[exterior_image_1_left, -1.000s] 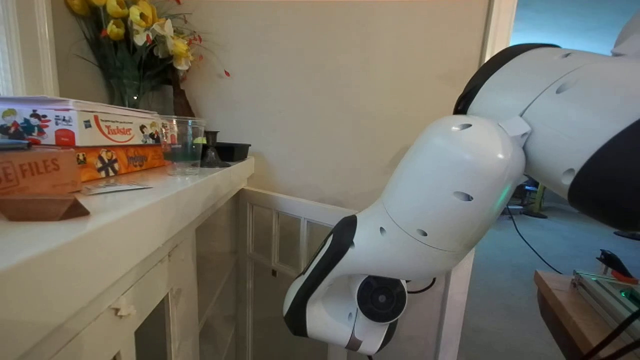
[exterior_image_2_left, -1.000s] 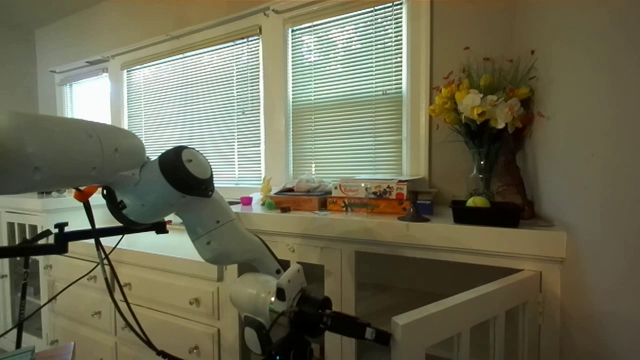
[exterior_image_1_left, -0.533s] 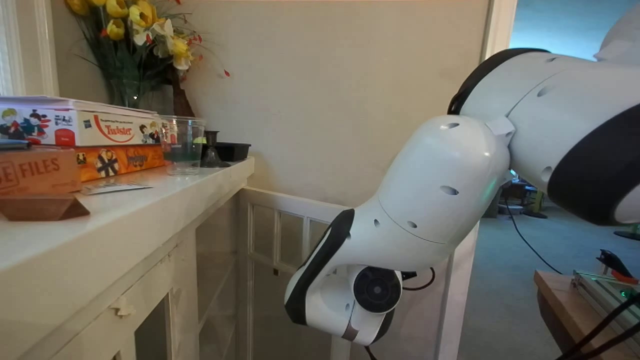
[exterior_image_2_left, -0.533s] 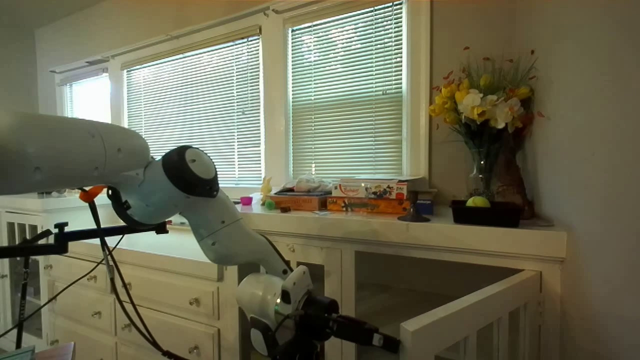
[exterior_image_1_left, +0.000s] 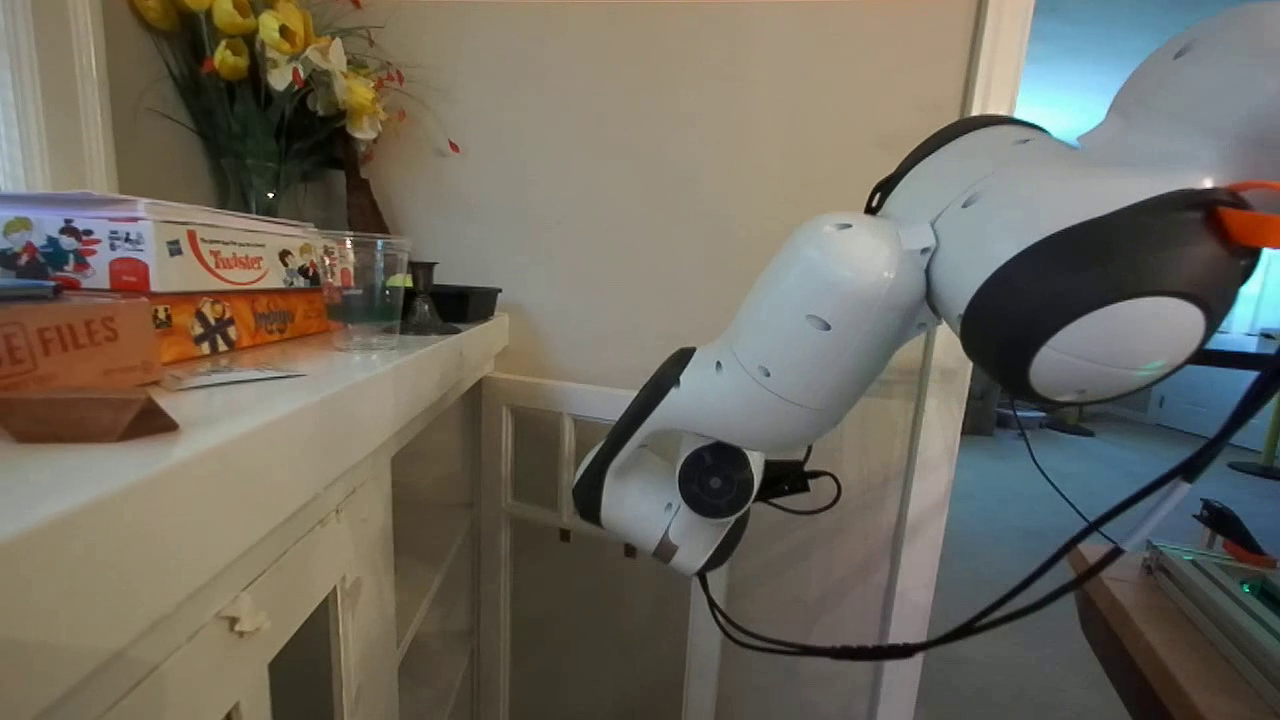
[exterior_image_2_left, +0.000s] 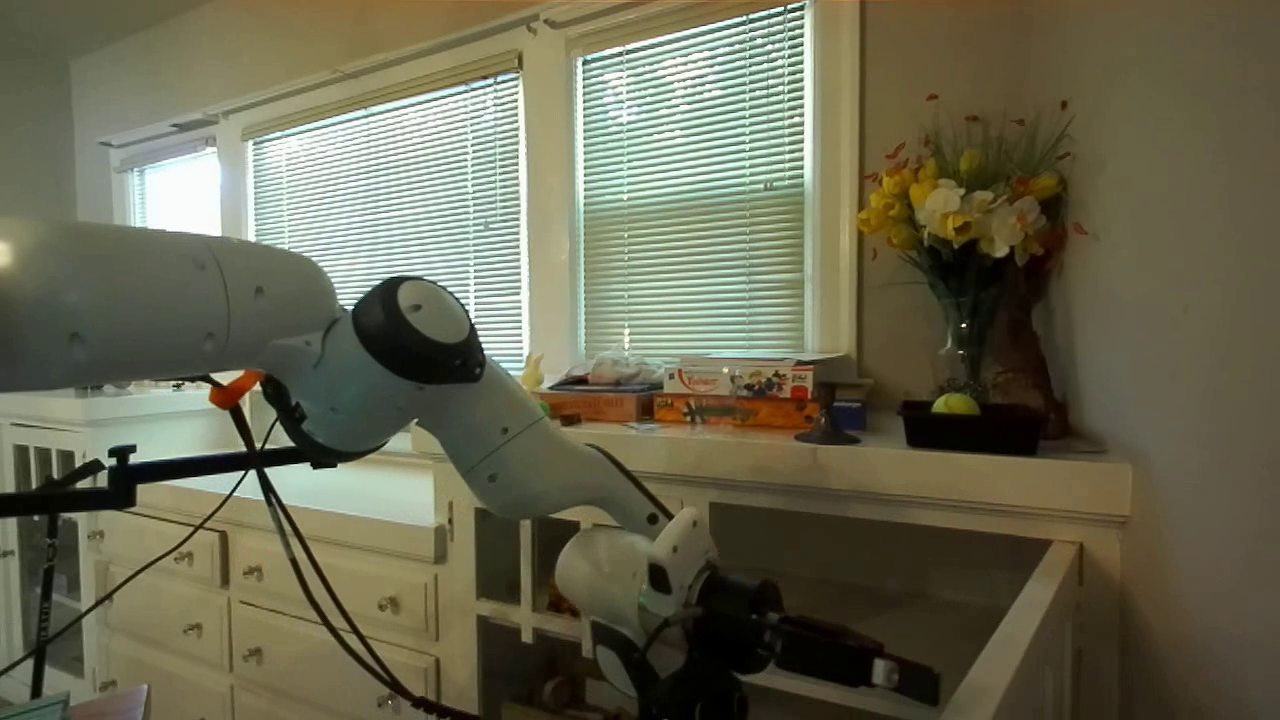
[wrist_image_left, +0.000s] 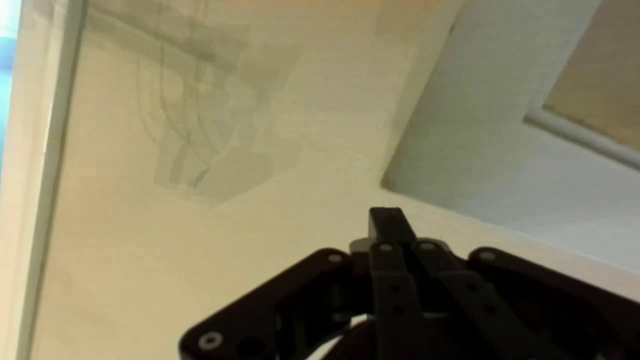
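My gripper (wrist_image_left: 391, 220) is shut, with nothing visible between its fingers. In the wrist view its tip points toward a cream wall (wrist_image_left: 250, 240), and a pale panel (wrist_image_left: 475, 150) with a framed pane lies beyond it on the right. A white cabinet door (exterior_image_2_left: 1025, 625) stands swung out from the cabinet (exterior_image_2_left: 690, 590). In that exterior view the gripper (exterior_image_2_left: 930, 688) reaches close to the door's free end; whether they touch I cannot tell. The same door (exterior_image_1_left: 570, 395) shows behind the arm's wrist in an exterior view, where the gripper itself is hidden.
The countertop (exterior_image_1_left: 300, 400) bears game boxes (exterior_image_1_left: 235, 255), a clear cup (exterior_image_1_left: 365, 290), a black tray (exterior_image_2_left: 970, 428) with a yellow-green ball, and a flower vase (exterior_image_2_left: 965, 350). Black cables (exterior_image_1_left: 850, 652) hang from the arm. A wooden bench (exterior_image_1_left: 1150, 630) stands at the lower right.
The arm has extended farther and its wrist has risen in an exterior view. The cabinet door has swung wider, away from the cabinet front. The gripper, visible in one set of frames, stays near its free end.
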